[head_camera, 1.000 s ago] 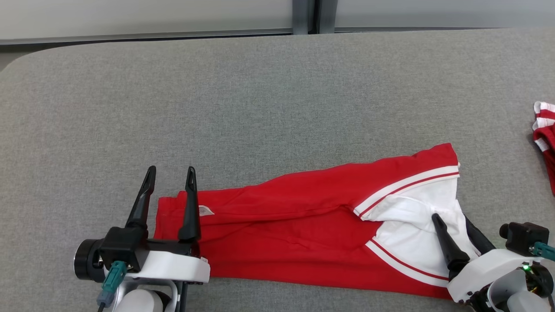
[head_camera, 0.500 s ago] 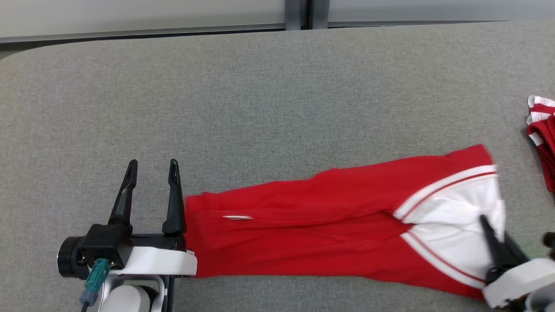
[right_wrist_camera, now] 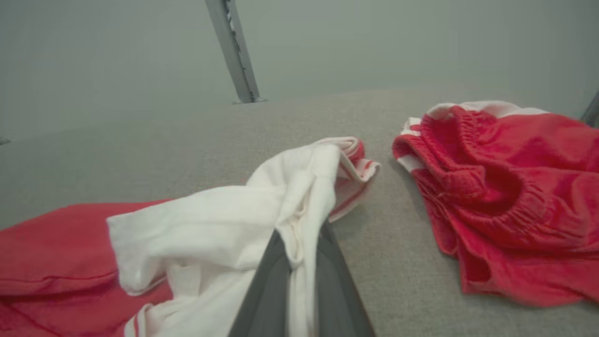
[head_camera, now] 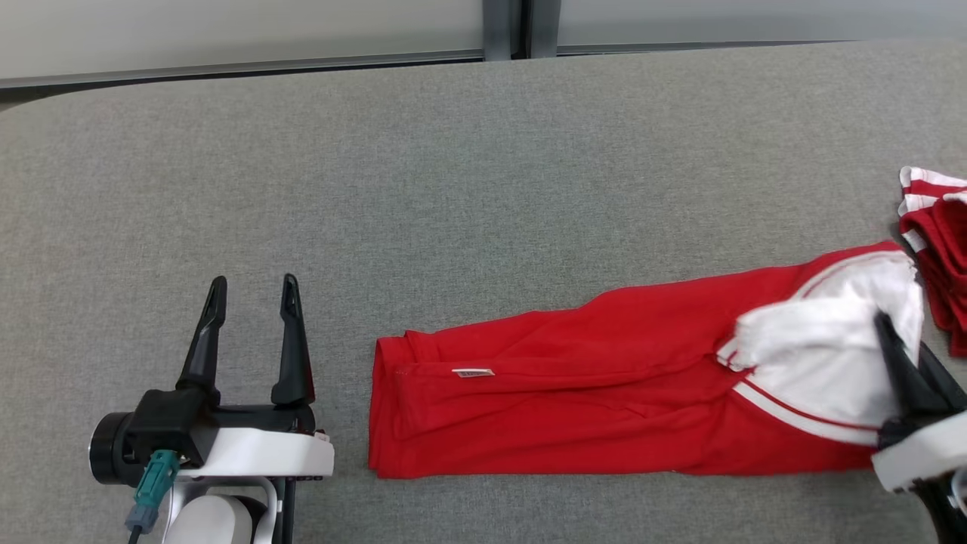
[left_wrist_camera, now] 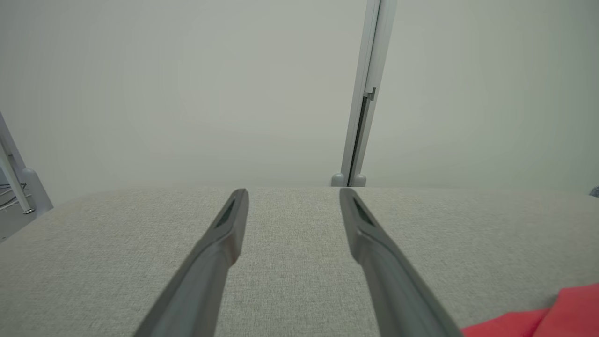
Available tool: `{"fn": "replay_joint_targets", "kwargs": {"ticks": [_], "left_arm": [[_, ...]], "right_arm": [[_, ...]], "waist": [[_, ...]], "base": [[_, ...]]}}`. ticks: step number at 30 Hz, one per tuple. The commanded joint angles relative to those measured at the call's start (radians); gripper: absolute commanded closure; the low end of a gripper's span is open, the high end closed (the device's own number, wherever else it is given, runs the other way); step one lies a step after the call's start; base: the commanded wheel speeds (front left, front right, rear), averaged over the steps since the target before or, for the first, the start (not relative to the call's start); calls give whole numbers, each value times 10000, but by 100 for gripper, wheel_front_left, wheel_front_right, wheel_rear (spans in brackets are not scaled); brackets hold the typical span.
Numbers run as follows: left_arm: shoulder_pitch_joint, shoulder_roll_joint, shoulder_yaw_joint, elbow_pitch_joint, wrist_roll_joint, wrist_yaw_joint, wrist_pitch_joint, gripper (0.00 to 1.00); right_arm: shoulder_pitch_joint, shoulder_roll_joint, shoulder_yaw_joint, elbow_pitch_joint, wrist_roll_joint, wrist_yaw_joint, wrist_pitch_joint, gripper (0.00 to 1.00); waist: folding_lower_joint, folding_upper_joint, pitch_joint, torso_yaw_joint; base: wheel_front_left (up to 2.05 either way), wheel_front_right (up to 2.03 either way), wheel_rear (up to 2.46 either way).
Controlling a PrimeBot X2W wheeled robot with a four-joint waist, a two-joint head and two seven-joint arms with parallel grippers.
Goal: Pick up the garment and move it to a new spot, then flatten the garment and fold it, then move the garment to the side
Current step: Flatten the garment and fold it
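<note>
Rightward slides the garment (head_camera: 604,408), its white end pinched in my right tool (head_camera: 899,336), left tool (head_camera: 253,281) wide; dragging farther could bunch it against the other garment (head_camera: 937,249).

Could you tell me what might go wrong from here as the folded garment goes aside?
The right gripper has its jaws shut on just a bunch of the white end of the garment, so dragging could pull the fold apart; the left gripper stands open, off the cloth. The other red garment lies close by that end, so the two might tangle.
</note>
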Motion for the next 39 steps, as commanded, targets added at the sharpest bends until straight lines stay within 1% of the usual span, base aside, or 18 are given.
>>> {"fn": "replay_joint_targets", "kwargs": {"ticks": [1, 5, 8, 9, 12, 14, 17, 22, 26, 27, 28, 29, 31, 35, 37, 39], "left_arm": [[-7, 4, 75, -6, 52, -62, -36, 0], [-20, -37, 148, 35, 76, -155, -29, 0], [-95, -88, 158, 70, 92, -255, -26, 0], [-95, -88, 158, 70, 92, -255, -26, 0], [-210, -152, 119, 124, 67, -346, -26, 0], [-286, -215, 98, 158, 55, -394, -26, 0], [-270, -311, 53, 210, 59, -449, -25, 0], [-370, -424, -10, 284, 57, -494, -25, 0], [-422, -473, -4, 315, 68, -504, -25, 0], [-406, -490, 10, 356, 76, -507, -25, 0], [-412, -502, 7, 368, 77, -513, -26, 0], [-422, -509, 13, 380, 77, -516, -26, 0], [-423, -523, 44, 379, 69, -515, -27, 0], [-348, -540, 115, 404, 108, -508, -27, 0], [-305, -544, 140, 428, 134, -493, -27, 0], [-260, -545, 178, 446, 221, -478, -25, 0]], "right_arm": [[-195, 62, 90, -666, -295, -8, 246, 100], [-425, 471, 478, -2502, -1001, -8, 1309, 100], [-699, 1015, 1212, -3519, -1305, -8, 2083, 100], [-699, 1015, 1212, -3519, -1305, -8, 2083, 100], [-1070, 1621, 2216, -3928, -1230, -8, 2544, 100], [-1365, 2056, 2921, -3857, -1097, -8, 2755, 100], [-1749, 2649, 3953, -3434, -837, -8, 2895, 100], [-2218, 3432, 5011, -2286, -537, -6, 2690, 100], [-2521, 3776, 5697, -1401, -188, -6, 2410, 100], [-2706, 3830, 5896, -989, -165, -8, 2219, 82], [-2794, 3862, 5970, -812, -105, -6, 2117, 43], [-2886, 3898, 6036, -704, -106, -6, 1930, 0], [-3106, 3896, 6280, -737, -40, -6, 1542, 0], [-3482, 3491, 6705, -1245, -32, -8, 618, 0], [-3611, 3244, 6648, -1585, -29, -8, 124, 0], [-3591, 2953, 6349, -1896, -93, -8, -264, 0]], "waist": [[0, -1, -48, -57], [0, -1, -147, -115], [0, -1, -178, -84], [0, -1, -178, -84], [0, -1, -176, 40], [0, -1, -159, 161], [0, -1, -124, 331], [0, -1, -18, 639], [0, -1, 69, 748], [0, -1, 79, 764], [0, -1, 85, 773], [0, -1, 88, 774], [0, -1, 87, 761], [0, -1, 42, 657], [0, -1, -8, 583], [0, -1, -49, 514]], "base": [[0, 0, 0], [0, 0, 0], [0, 0, 0], [0, 0, 0], [0, 0, 0], [0, 0, 0], [0, 0, 0], [0, 0, 0], [0, 0, 0], [0, 0, 0], [0, 0, 0], [0, 0, 0], [0, 0, 0], [0, 0, 0], [0, 0, 0], [0, 0, 0]]}}
